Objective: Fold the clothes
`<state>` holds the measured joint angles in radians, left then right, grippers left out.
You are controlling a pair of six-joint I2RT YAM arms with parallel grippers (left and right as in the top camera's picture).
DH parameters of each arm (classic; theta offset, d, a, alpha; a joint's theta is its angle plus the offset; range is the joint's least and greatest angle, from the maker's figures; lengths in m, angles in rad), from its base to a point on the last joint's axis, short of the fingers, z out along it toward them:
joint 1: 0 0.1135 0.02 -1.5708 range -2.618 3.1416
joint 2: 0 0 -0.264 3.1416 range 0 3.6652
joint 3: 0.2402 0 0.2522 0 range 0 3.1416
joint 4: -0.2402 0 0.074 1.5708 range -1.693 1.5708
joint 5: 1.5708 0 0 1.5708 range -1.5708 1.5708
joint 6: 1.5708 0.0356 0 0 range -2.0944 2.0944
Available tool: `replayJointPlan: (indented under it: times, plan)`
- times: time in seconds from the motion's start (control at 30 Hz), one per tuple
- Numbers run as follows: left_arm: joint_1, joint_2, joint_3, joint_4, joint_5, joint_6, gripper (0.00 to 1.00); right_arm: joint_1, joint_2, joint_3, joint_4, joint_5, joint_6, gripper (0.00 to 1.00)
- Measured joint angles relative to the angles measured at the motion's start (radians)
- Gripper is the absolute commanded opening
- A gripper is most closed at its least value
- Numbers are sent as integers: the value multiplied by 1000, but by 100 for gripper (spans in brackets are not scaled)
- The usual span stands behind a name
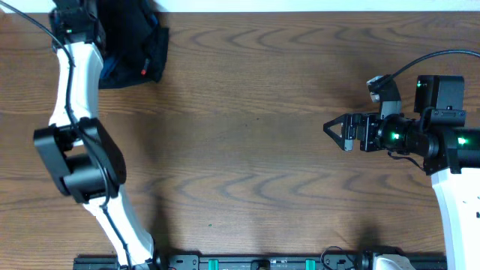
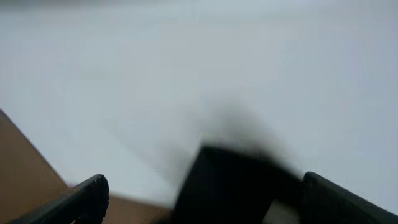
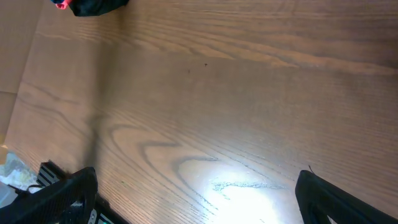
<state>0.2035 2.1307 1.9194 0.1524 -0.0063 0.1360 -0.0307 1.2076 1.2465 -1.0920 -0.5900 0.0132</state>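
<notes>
The overhead view looks straight down on the worktop (image 1: pixel 262 112). The left wrist view, close and blurred, faces a white surface (image 2: pixel 186 62) beyond the left fingers (image 2: pixel 93 193). The right wrist view looks down at a slant over the wood, ahead of the right fingers (image 3: pixel 68 193), to a far dark bundle (image 3: pixel 93 6) that the overhead view also shows.

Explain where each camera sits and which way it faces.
Overhead: above the table, facing straight down; both arms show.
Left wrist: on the left end effector, facing a blurred white surface; fingers show.
Right wrist: on the right end effector, facing down at a slant over the table; fingers show.
Shared: overhead and right wrist both see the dark cloth pile.
</notes>
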Motion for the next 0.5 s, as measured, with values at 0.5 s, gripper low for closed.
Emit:
replayJointPlan:
  times: [0.5]
  plan:
    - [-1, 138, 5, -214, 0, 4, 98, 0, 0, 0, -11, 0, 0, 99]
